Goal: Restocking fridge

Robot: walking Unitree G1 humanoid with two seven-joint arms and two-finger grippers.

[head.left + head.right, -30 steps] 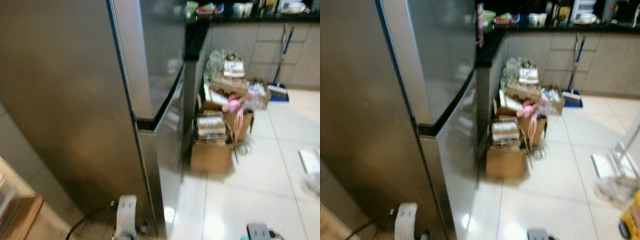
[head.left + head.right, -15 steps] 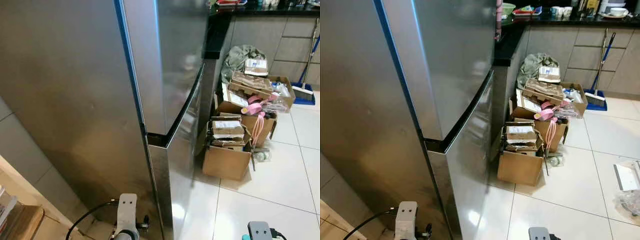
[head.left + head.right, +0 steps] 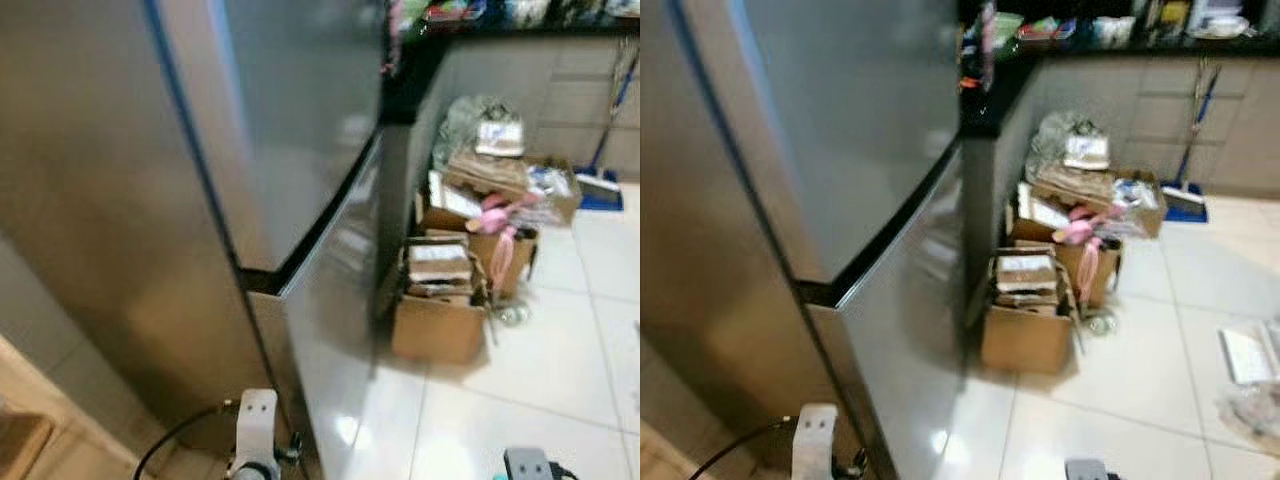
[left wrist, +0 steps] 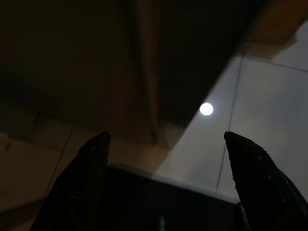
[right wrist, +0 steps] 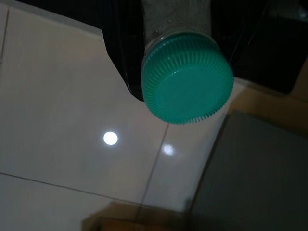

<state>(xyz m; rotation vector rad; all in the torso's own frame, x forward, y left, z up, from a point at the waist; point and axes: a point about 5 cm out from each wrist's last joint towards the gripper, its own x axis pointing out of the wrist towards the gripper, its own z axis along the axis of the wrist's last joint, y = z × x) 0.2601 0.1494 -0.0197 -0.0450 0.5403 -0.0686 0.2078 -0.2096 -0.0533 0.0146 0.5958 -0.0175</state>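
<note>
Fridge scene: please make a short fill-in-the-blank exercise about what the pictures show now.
1. The right gripper holds a jar with a ______ lid.
2. The fridge doors are ______.
3. The left gripper fingers stand ______, with nothing between them.
4. Beside the fridge, cardboard ______ stand on the tiled floor.

Missing words: green; shut; open; boxes

Left arm (image 3: pixel 253 435): pale silver-white casing, flat-faced bracket with two small dark screw holes near its top edge. Black cable (image 3: pixel 175 440) loops from beside its top end. Right arm (image 3: pixel 527 464): grey blocky housing, dark connector on one side. Left pincer (image 4: pixel 163 187): two long black fingers (image 4: pixel 79 187), glossy, tapering to blunt tips. Right pincer (image 5: pixel 126 53): black fingers, matte.
</note>
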